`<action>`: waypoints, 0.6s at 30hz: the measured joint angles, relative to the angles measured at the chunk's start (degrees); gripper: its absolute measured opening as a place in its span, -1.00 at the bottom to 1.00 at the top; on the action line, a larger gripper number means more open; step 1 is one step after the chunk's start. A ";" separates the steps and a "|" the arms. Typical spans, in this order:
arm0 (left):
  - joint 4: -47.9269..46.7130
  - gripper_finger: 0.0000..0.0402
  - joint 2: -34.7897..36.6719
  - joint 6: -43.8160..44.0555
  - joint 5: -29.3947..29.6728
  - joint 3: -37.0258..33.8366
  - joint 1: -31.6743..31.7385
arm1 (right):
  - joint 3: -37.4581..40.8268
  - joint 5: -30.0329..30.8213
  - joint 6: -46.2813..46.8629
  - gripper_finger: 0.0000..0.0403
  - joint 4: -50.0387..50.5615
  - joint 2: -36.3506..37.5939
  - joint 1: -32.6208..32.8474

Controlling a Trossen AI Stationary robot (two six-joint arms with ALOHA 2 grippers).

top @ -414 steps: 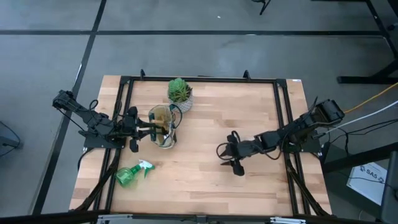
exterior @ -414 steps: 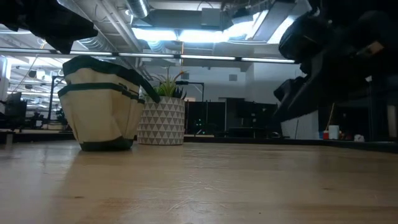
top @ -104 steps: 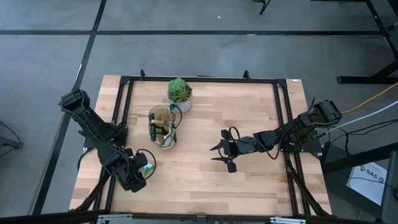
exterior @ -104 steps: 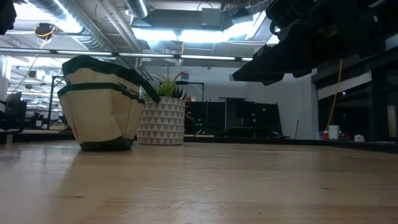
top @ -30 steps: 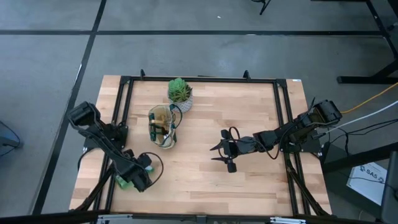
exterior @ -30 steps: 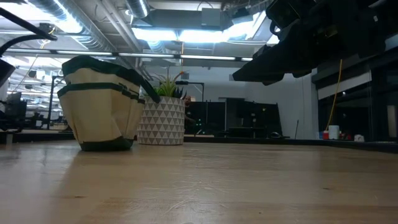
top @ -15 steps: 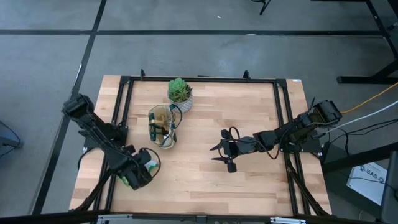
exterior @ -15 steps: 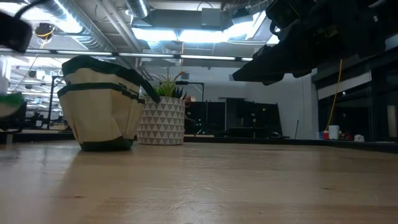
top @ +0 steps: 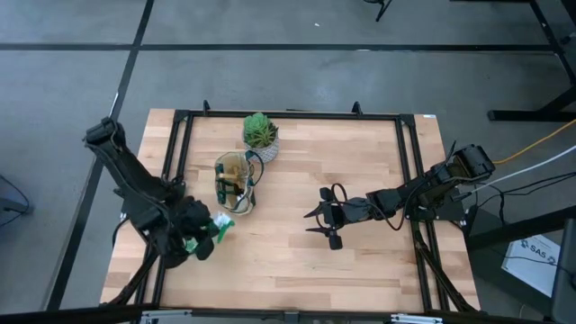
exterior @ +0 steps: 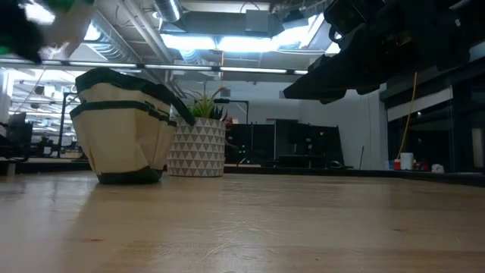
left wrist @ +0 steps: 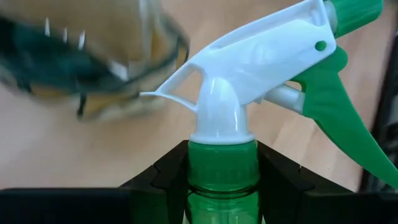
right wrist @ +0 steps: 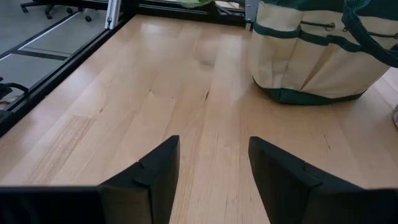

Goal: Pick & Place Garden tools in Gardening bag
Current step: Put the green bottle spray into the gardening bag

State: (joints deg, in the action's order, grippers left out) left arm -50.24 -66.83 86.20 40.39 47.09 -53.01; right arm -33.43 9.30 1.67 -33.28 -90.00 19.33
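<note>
Only part of one marking can be read: "SAS" is printed on a white box (top: 540, 256) on the floor beyond the bench's right edge. No other text is legible.

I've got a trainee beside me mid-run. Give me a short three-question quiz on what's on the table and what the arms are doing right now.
1. True or false: the left gripper is shut on the neck of the green spray bottle.
2. What stands right beside the gardening bag, toward the table's far edge?
A. a watering can
B. a potted plant
C. a bucket
3. Fill in: the right gripper hangs over bare wooden table with its fingers ____ and nothing between them.

Key
1. True; the dark fingers clamp the neck just under the white trigger head.
2. B
3. open
</note>
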 joint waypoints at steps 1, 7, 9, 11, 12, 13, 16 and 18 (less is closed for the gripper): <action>0.43 -0.29 0.91 -0.83 2.26 0.00 -0.36 | 0.00 0.00 0.01 -0.04 0.00 0.00 0.00; 4.21 -0.29 5.54 -9.20 12.46 0.02 -1.32 | 0.00 0.00 -0.02 -0.04 0.00 0.00 -0.01; 5.93 -0.29 6.85 -12.92 14.91 0.02 -1.29 | 0.00 0.00 0.01 -0.04 0.00 0.00 -0.02; 7.86 -0.29 8.25 -17.03 17.22 0.02 -1.29 | 0.00 0.00 0.01 -0.04 0.00 0.00 -0.01; 8.93 -0.29 8.93 -19.09 18.38 0.02 -1.29 | 0.00 0.00 0.00 -0.04 0.00 0.00 -0.01; 10.20 -0.29 9.58 -21.21 19.53 0.02 -1.29 | 0.00 0.00 0.01 -0.04 0.00 0.00 0.00; 14.26 -0.29 11.32 -28.26 23.08 0.02 -1.29 | 0.00 0.00 0.01 -0.04 0.00 0.00 -0.01; 16.72 -0.29 12.26 -33.08 25.54 0.04 -1.27 | 0.00 0.00 0.01 -0.04 0.00 0.00 -0.01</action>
State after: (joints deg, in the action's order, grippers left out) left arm -33.52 -54.57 53.12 65.93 47.13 -54.28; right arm -33.43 9.30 1.67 -33.28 -90.00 19.32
